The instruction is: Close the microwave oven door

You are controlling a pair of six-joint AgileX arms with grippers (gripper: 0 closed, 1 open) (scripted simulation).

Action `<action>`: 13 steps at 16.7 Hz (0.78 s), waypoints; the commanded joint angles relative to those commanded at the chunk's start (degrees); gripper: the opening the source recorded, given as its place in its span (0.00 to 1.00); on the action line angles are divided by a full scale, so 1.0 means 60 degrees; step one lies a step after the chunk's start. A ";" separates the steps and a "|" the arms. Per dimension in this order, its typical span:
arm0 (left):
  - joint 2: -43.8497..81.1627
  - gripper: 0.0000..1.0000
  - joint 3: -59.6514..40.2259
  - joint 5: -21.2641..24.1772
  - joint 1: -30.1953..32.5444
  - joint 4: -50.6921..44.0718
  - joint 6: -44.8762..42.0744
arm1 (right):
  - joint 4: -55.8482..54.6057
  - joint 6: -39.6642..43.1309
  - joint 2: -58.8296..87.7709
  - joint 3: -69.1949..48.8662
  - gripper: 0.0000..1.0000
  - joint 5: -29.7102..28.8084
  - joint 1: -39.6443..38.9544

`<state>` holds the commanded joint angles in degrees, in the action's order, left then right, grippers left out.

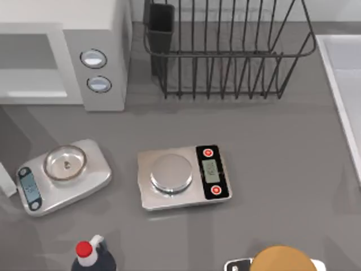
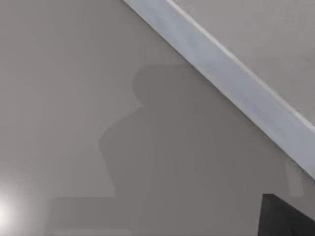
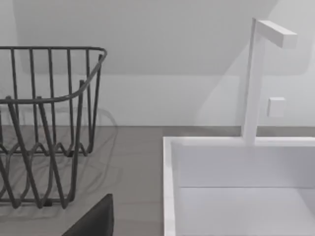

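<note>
Evidently the microwave oven door (image 1: 7, 183) stood swung out at the far-left edge of the table. You saw it from above only as a thin white sliver near the left scale (image 1: 84, 180), and I judged that sliver to be the door rather than knew it. Just right of it the microwave oven (image 1: 96, 22) sat at the far left with its cavity open, and its grey knob panel (image 1: 107, 96) faced the near side.

You could expect a thin, stiff, light panel that swings freely on its hinge. It needs no grasp; a flat push on the outer face near the free edge, away from the hinge, should do.

Your left gripper (image 2: 283, 219) showed as a dark corner close against a pale flat surface, and I could not tell how far open it was or whether it held anything.

Further right stood the dish rack (image 1: 225, 51). Your right gripper (image 3: 93, 219) sat near it and the sink (image 3: 170, 187), its opening likewise impossible to tell.
</note>
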<state>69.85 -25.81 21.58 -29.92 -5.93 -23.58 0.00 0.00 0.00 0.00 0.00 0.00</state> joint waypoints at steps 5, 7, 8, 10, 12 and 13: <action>-0.0426 0.00 0.0341 -0.0303 0.0493 0.0110 0.0441 | 0.0000 0.0000 0.0000 0.0000 1.00 0.0000 0.0000; -0.0383 0.00 0.0312 -0.0267 0.0455 0.0094 0.0435 | 0.0000 0.0000 0.0000 0.0000 1.00 0.0000 0.0000; -0.0394 0.00 0.0322 -0.0290 0.0479 0.0099 0.0452 | 0.0000 0.0000 0.0000 0.0000 1.00 0.0000 0.0000; -0.0551 0.00 0.0458 -0.0604 0.0828 0.0161 0.0707 | 0.0000 0.0000 0.0000 0.0000 1.00 0.0000 0.0000; -0.0863 0.00 0.0692 -0.1190 0.1585 0.0259 0.1222 | 0.0000 0.0000 0.0000 0.0000 1.00 0.0000 0.0000; -0.1046 0.00 0.0812 -0.1542 0.2106 0.0307 0.1554 | 0.0000 0.0000 0.0000 0.0000 1.00 0.0000 0.0000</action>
<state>63.57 -20.94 12.32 -17.28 -4.08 -14.25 0.00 0.00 0.00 0.00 0.00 0.00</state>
